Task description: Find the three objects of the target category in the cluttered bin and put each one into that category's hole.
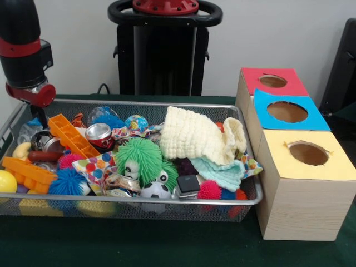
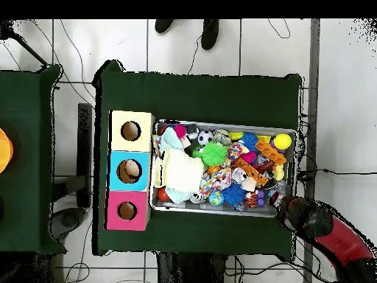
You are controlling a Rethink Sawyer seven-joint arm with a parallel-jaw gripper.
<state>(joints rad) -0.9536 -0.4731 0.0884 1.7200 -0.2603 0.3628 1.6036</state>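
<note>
Cluttered bin (image 1: 247, 196) beside three boxes (image 1: 303, 189); end effector (image 1: 40, 114) state unclear.

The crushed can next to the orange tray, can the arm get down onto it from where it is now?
Probably yes. The crushed can lies on top of the pile in the wire bin, nothing covering it. The orange tray touches its side, which may crowd the end effector hanging over that end.
</note>
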